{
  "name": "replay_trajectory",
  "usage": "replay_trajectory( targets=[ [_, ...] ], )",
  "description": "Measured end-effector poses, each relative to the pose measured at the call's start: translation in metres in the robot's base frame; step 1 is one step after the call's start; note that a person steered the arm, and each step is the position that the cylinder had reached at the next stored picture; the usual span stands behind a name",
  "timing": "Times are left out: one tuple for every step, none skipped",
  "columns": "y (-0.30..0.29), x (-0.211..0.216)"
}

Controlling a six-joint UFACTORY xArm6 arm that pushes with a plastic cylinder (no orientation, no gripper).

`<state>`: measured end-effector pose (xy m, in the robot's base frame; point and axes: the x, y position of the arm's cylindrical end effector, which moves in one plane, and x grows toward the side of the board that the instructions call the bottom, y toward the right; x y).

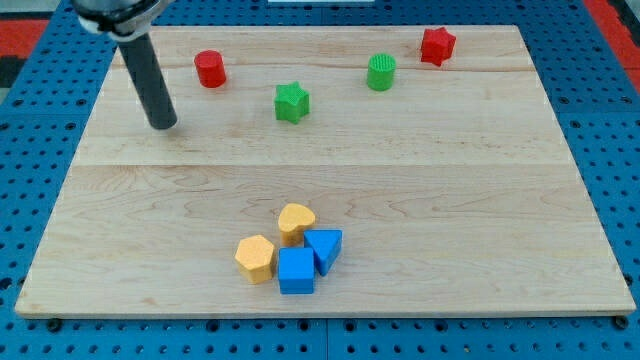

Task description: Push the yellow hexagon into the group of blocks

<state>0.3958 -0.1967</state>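
The yellow hexagon (255,257) lies near the view's bottom, touching the left side of a blue cube (296,270). A yellow heart-shaped block (296,221) sits just above them and a blue triangle (324,247) is at the right of the cluster. My tip (163,125) rests on the board at the view's upper left, far from this cluster, to the lower left of a red cylinder (210,69).
A green star (292,102), a green cylinder (381,72) and a red star (437,46) lie along the view's top. The wooden board (500,200) sits on a blue perforated table.
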Motion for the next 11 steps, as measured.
replay_trajectory(
  targets=[
    [-0.023, 0.035],
    [-0.028, 0.083],
    [-0.007, 0.156],
    [0.056, 0.196],
    [0.082, 0.223],
    [0.135, 0.222],
    [0.132, 0.205],
    [0.095, 0.184],
    [0.095, 0.157],
    [0.143, 0.156],
    [0.175, 0.145]
  ],
)
